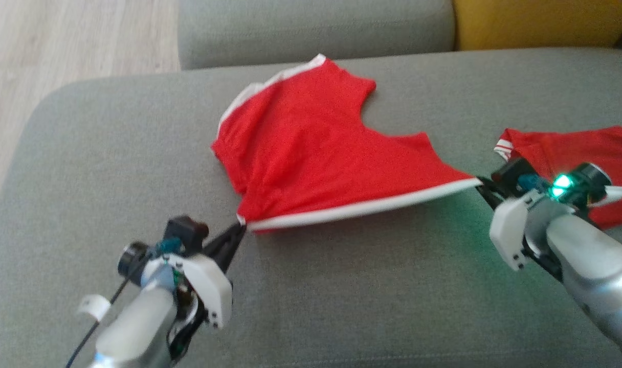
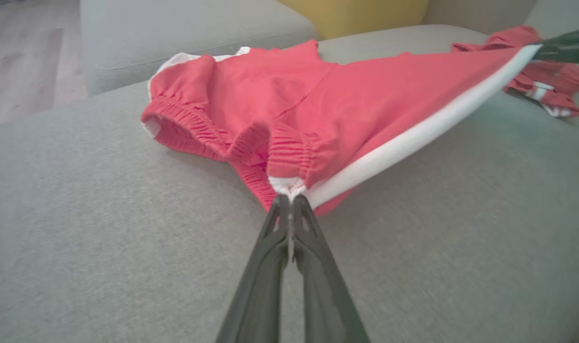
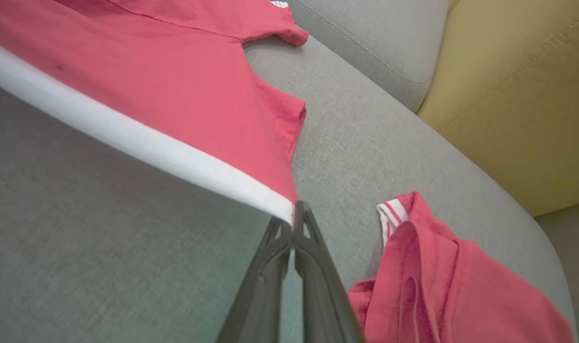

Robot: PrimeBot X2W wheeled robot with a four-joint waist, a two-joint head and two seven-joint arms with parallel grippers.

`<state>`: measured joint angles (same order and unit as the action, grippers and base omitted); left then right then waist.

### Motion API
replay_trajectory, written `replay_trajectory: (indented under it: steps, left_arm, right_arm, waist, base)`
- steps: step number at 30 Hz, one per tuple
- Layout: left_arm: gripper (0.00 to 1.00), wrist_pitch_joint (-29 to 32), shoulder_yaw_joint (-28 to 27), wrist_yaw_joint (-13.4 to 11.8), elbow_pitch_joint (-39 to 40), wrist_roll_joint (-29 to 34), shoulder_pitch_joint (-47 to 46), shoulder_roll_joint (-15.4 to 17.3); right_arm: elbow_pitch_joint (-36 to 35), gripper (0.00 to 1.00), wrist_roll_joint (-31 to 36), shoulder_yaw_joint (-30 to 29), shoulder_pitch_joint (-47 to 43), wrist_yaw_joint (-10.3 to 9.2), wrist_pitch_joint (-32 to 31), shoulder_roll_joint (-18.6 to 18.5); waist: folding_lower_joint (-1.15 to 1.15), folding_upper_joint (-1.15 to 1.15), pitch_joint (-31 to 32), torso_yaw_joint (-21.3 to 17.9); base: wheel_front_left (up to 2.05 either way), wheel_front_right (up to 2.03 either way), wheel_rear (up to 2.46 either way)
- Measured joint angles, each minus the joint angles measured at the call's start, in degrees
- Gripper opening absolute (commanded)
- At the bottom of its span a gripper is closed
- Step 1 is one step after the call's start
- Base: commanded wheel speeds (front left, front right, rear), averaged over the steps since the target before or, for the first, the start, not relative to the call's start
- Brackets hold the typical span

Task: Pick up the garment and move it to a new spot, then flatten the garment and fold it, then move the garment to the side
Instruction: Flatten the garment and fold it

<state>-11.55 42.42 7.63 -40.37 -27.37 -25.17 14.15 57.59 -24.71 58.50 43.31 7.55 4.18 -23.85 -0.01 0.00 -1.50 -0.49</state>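
The garment is a pair of red shorts with a white side stripe, stretched across the grey sofa seat. My left gripper is shut on its waistband corner, seen close up in the left wrist view as gathered elastic pinched between the fingers. My right gripper is shut on the opposite hem corner of the white stripe. The stripe edge runs taut between both grippers and hangs slightly above the cushion, while the garment's far part rests on the seat.
A second red garment with white trim lies crumpled on the seat at the right, just beside my right gripper. A grey back cushion and a yellow cushion stand behind. Wooden floor lies beyond the seat's left edge.
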Motion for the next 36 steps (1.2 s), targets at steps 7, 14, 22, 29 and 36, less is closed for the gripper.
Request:
replay_trajectory:
  steps: [7, 14, 22, 29, 36]
  left_arm:
    - [0.0, 7.02, 2.69, -0.34, 14.24, -1.42, 9.63, 5.46]
    - [0.0, 16.02, 4.9, -2.18, 32.82, -3.89, 18.22, 11.39]
    - [0.0, 20.53, 4.36, -6.19, 44.9, -6.5, 21.46, 13.46]
    - [0.0, 19.92, 2.4, -7.76, 45.45, -7.17, 19.88, 11.8]
    - [0.0, 18.48, -0.23, -8.16, 43.33, -7.68, 12.27, 7.44]
  right_arm:
    - [-16.91, 0.0, -10.98, 9.39, -2.99, -0.01, -6.6, -11.49]
    - [-33.82, 0.0, -16.77, 14.14, -3.03, -0.01, -12.58, -24.58]
    - [-45.98, 0.0, -19.68, 14.9, -2.59, -0.01, -16.4, -34.67]
    - [-47.47, 0.0, -19.61, 13.46, 2.76, -0.01, -17.63, -35.06]
    - [-46.66, 0.0, -18.51, 12.9, 12.31, -0.01, -19.42, -34.49]
  waist:
    - [0.0, 0.0, 3.08, -1.4]
    - [0.0, 0.0, 4.27, -2.27]
    - [0.0, 0.0, 3.45, -1.56]
    - [0.0, 0.0, 1.91, 0.77]
    - [0.0, 0.0, -2.31, 4.73]
  base:
    - [0.0, 0.0, 0.0]
    - [0.0, 0.0, 0.0]
    - [0.0, 0.0, 0.0]
    - [0.0, 0.0, 0.0]
    - [0.0, 0.0, 0.0]
